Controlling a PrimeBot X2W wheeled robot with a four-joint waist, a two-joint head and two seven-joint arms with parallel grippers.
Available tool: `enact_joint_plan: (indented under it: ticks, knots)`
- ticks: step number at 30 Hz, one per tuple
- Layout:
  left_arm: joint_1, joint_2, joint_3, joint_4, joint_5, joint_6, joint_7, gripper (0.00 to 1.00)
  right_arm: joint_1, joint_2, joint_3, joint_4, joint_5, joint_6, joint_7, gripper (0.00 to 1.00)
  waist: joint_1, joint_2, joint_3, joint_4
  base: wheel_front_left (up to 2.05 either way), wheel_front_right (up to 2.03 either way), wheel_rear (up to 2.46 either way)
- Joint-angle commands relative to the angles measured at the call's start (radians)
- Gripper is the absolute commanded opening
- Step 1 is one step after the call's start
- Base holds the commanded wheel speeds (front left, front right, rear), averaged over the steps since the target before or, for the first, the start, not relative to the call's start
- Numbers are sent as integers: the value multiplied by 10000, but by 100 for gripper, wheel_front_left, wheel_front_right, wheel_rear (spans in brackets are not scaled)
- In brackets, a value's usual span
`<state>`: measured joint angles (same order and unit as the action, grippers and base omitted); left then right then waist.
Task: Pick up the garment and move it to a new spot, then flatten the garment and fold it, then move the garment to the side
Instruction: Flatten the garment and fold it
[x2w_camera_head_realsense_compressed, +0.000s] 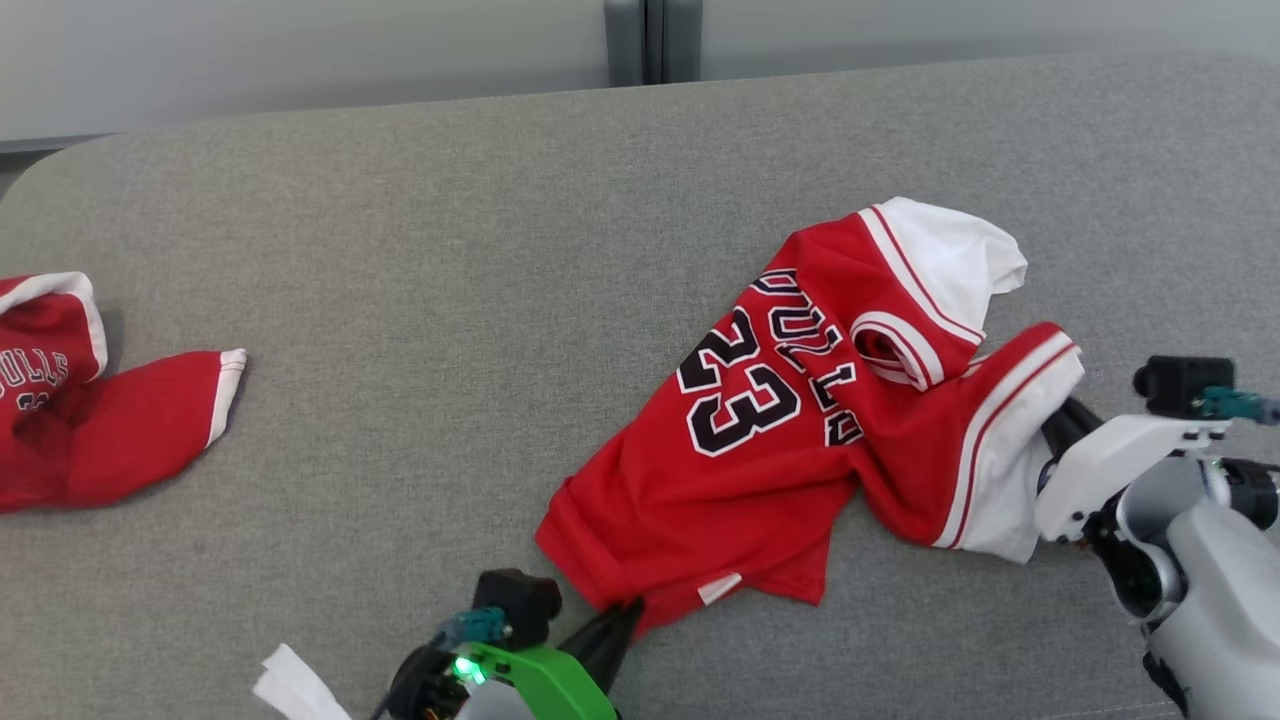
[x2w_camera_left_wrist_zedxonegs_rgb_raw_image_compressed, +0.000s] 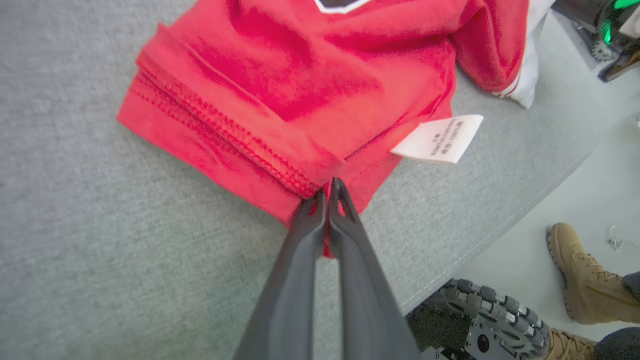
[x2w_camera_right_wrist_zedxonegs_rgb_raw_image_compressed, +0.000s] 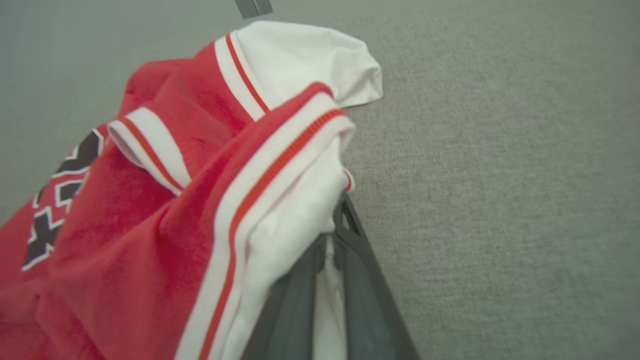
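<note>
**Two red shirts on a big grey cushion**

The grey cushion (x2w_camera_head_realsense_compressed: 450, 250) is wide and flat. It is covered in rough grey cloth and has a round corner at the far left. A red jersey (x2w_camera_head_realsense_compressed: 760, 470) lies crumpled on its right half, close to the near edge. The jersey has a black 23 on it, white sleeves with red stripes, and a small white tag (x2w_camera_left_wrist_zedxonegs_rgb_raw_image_compressed: 440, 140) at its hem. Another red shirt (x2w_camera_head_realsense_compressed: 90, 420) lies at the left edge, partly cut off. The two are well apart.
</note>
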<state>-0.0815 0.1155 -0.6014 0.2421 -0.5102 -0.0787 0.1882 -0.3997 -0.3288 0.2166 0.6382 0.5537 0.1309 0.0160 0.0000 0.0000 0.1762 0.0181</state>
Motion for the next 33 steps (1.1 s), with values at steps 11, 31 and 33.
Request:
enact_joint_plan:
  ticks: [11,31,33]
  knots:
    - [371,1559,1786,-6482,-1756,430,1617,0,2492,-933,-3825,-8176,3204,-3,1954,0,0,0,-602,-279,0,0,0]
    - [-4918,2716,4042,-9700,-3865,1172,5054,0,-3435,501,-8150,-12299,3338,-3,7652,0,0,0,66,-1003,0,0,0]
    - [-5706,2677,4131,-9039,-3968,1188,5222,0,-4557,517,-7908,-11670,2511,-3,7945,0,0,0,528,-941,0,0,0]
